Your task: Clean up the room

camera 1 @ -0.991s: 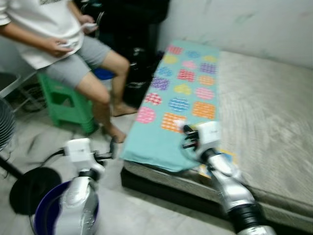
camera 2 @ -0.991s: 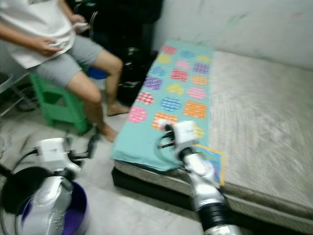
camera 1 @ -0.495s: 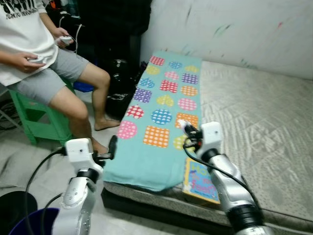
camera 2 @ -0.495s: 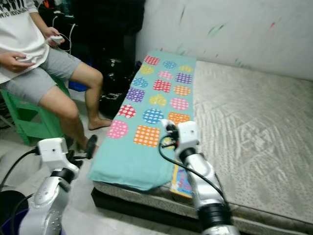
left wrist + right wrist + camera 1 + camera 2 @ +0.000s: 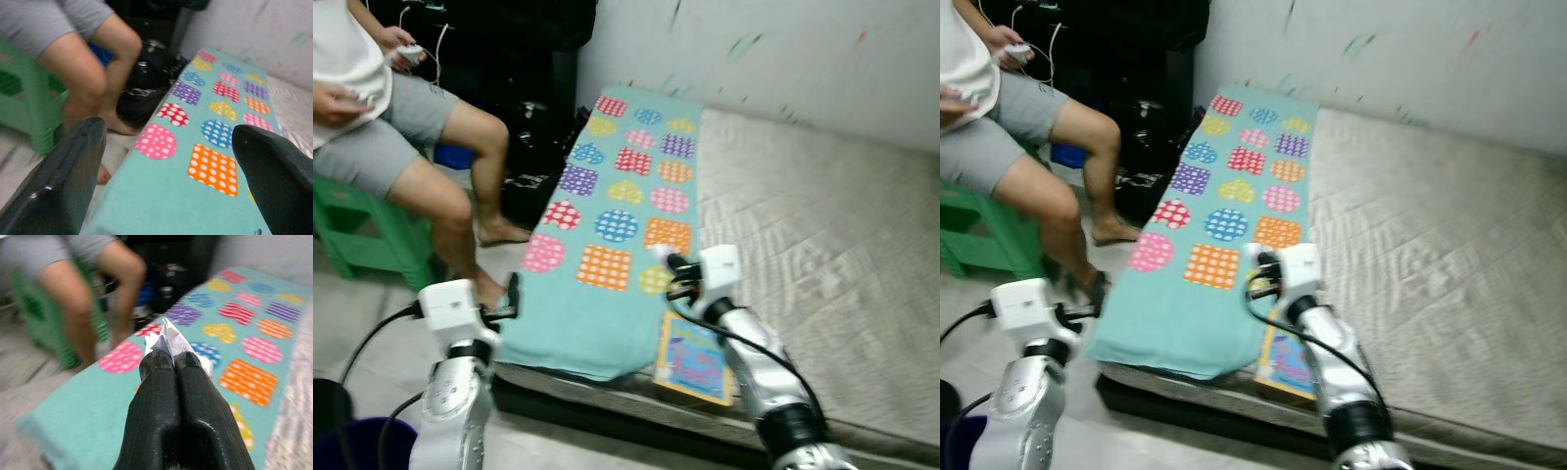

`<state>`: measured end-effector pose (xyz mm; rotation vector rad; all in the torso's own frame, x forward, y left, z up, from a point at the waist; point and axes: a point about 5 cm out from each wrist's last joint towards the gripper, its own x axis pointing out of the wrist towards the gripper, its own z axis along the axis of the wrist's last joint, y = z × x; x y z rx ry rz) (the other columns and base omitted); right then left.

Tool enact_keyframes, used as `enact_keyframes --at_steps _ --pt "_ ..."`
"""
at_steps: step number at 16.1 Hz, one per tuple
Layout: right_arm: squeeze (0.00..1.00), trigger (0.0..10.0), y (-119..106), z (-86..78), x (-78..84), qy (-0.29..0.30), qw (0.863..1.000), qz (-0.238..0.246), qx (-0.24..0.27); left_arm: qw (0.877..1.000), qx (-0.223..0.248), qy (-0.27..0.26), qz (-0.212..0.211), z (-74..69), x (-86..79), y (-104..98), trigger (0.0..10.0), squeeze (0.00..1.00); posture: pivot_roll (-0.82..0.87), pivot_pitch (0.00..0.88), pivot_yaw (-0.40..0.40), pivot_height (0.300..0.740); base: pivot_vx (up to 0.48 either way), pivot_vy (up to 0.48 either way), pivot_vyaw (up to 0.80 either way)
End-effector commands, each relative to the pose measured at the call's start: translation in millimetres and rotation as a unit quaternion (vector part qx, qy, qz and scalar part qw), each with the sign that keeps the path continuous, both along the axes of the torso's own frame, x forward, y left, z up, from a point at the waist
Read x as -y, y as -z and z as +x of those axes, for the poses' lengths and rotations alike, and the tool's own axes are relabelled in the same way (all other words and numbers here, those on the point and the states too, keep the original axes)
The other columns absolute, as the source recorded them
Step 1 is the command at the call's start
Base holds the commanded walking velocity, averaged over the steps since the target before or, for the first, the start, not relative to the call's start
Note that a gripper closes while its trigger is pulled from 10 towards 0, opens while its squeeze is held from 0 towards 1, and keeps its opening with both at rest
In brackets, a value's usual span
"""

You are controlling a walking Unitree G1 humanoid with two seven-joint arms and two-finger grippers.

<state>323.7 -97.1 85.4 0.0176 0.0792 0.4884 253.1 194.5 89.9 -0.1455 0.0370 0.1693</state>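
While a crumpled scrap of white paper point(image 5: 168, 339) sits pinched at the tips of the closed right gripper point(image 5: 672, 264), the view has swung from bucket and floor toward the bed point(image 5: 822, 225); likely mid-carry; the left gripper point(image 5: 171, 161) hangs spread wide beside the blanket point(image 5: 607, 235).

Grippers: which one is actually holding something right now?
The right gripper: its fingers are pressed together on a scrap of white paper above the teal blanket. The left gripper is open and empty.
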Motion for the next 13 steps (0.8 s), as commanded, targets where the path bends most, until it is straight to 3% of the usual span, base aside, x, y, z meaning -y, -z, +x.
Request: enact_keyframes --at_steps 1,5,7,9,13 --pt "0.00 10.0 -5.7 5.2 -5.2 -0.027 1.000 -0.011 0.008 1.000 -0.001 -0.021 0.000 -5.6 -1.5 2.1 10.0 0.00 0.13 0.023 -0.213 0.740 0.000 0.000 0.00" --pt "0.00 10.0 -13.1 14.7 -13.9 -0.039 0.999 -0.009 0.016 0.999 0.006 -0.036 0.013 -6.3 -6.5 0.6 10.0 0.00 0.15 0.000 -0.224 0.740 0.000 0.000 0.00" --pt "0.00 10.0 -14.2 15.6 -5.6 -0.013 0.999 -0.007 0.029 1.000 0.008 0.006 0.024 9.3 2.5 -2.8 10.0 0.00 0.09 0.000 -0.140 0.740 0.000 0.000 0.00" --pt "0.00 10.0 -14.7 15.8 6.5 0.017 0.999 -0.006 0.038 0.999 0.009 0.038 0.025 21.2 10.5 -5.0 10.0 0.00 0.06 0.000 -0.105 0.740 0.000 0.000 0.00" --pt "0.00 10.0 -15.2 11.5 43.3 0.106 0.993 0.003 0.055 0.993 0.010 0.117 0.026 48.8 35.6 -8.6 10.0 0.00 -0.07 0.000 0.022 0.740 0.000 0.000 0.00"
